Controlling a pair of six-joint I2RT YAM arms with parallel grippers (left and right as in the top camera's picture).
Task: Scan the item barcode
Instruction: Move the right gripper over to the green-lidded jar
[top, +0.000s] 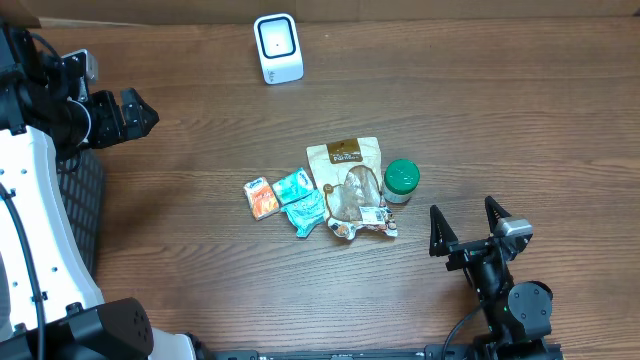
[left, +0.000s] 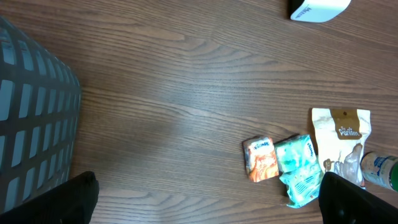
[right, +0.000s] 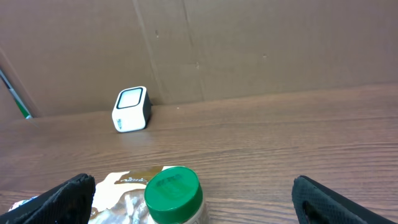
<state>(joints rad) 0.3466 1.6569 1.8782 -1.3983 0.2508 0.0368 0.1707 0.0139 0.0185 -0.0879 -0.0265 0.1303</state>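
A white barcode scanner (top: 277, 47) stands at the back of the table. The items lie in a cluster mid-table: a beige snack pouch (top: 350, 185), a green-lidded jar (top: 401, 180), teal packets (top: 300, 200) and an orange packet (top: 261, 197). My left gripper (top: 145, 113) hovers open at the far left, well away from them; its view shows the orange packet (left: 261, 158) and the teal packets (left: 298, 168) between its wide fingers. My right gripper (top: 463, 215) stands open near the front, just to the right of the jar (right: 174, 193), with the scanner (right: 130, 109) farther off.
A dark mesh basket (left: 31, 112) sits at the table's left edge under the left arm (top: 30, 200). A brown cardboard wall (right: 249, 50) closes off the back of the table behind the scanner.
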